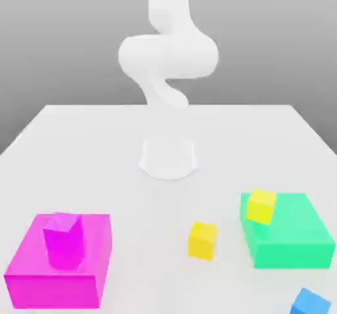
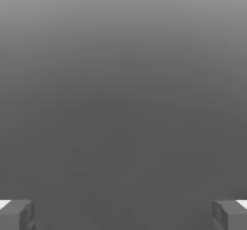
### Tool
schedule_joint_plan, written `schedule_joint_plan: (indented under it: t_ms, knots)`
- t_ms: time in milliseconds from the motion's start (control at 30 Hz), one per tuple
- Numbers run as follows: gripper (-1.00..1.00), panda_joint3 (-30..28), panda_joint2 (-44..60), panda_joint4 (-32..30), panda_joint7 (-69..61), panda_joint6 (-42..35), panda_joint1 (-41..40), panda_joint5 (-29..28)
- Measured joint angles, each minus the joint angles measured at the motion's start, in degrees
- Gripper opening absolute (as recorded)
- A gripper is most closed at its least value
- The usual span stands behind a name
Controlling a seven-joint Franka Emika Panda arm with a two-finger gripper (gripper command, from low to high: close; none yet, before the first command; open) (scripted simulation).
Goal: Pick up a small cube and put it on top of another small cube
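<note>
Two yellow cubes lie near the green block (image 1: 289, 237): one yellow cube (image 1: 261, 205) tilted on its top corner, another yellow cube (image 1: 202, 240) on the worktop (image 1: 99, 148) just beside it. Fingers (image 2: 17, 214) spread wide, holding nothing.

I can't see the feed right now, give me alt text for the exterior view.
A white arm rises from a white table. Near the front, a magenta cube sits on a magenta block at the view's left; a yellow cube rests tilted on a green block at the right, a second yellow cube between them, a blue cube at the corner.
</note>
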Motion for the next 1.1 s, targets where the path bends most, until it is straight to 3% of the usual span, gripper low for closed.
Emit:
schedule_joint_plan:
  t_ms: [400,600,833,867,1100]
  knots:
    - [0.00,7.49,23.73,-18.81,13.25,17.56,-0.29,2.24]
    - [0.00,10.65,38.45,-29.07,22.80,28.19,0.38,0.74]
    - [0.00,2.65,53.51,-28.19,31.04,40.20,6.33,-8.90]
    - [-1.00,1.27,55.41,-27.86,31.40,41.78,7.61,-9.36]
    - [-1.00,0.90,55.81,-27.79,31.67,42.18,7.92,-9.68]
